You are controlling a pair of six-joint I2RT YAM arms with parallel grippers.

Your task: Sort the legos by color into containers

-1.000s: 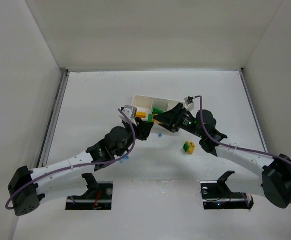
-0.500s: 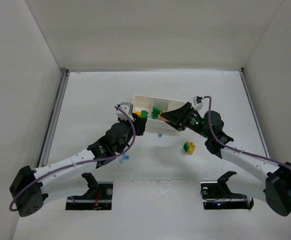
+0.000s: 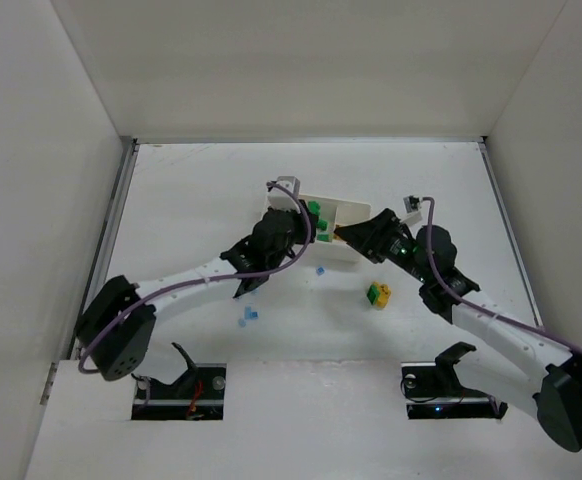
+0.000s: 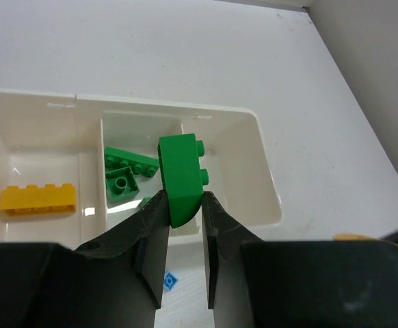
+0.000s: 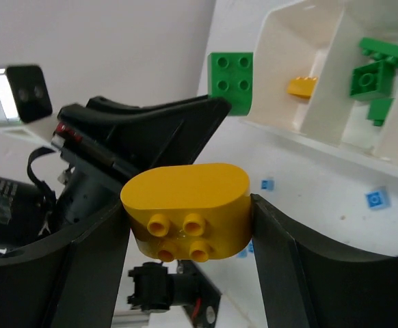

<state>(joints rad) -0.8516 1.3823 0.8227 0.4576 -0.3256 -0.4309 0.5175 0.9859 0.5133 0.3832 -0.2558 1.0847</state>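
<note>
Left fingers [image 4: 182, 203]: clenched on a green brick [image 4: 180, 174], one pad on each flat side, its studs pointing right in my wrist view.
Green brick, position: held up over the tray [image 4: 266, 183]. From my left wrist it lines up with the divider between the middle and the far-right compartment (how high above the tray I cannot tell).
Right fingers [image 5: 189, 217]: grasping a rounded yellow brick [image 5: 187, 205], one finger on each curved end, four studs facing my wrist camera.
Rounded yellow brick, position: lifted off the counter [image 3: 191, 200], near the right end of the tray in the top view. I cannot tell whether it is over a compartment.
Tray, left compartment: one long yellow brick [image 4: 36, 198] lying flat.
Tray, middle compartment: sorted green bricks [image 4: 125, 176], several lying close together, some overlapping.
Cross-check from right wrist: the green brick shows a square face of four studs beside the tray's end wall, with my left fingers dark behind it.
Counter, right of tray: a green-and-yellow stack [image 3: 378, 294], apart from the tray, beside my right arm.
Counter, near side of tray: a light-blue brick [image 3: 320, 270] just in front of the tray, and a second light-blue brick [image 3: 249, 317] farther toward my bases, beside my left arm.
</note>
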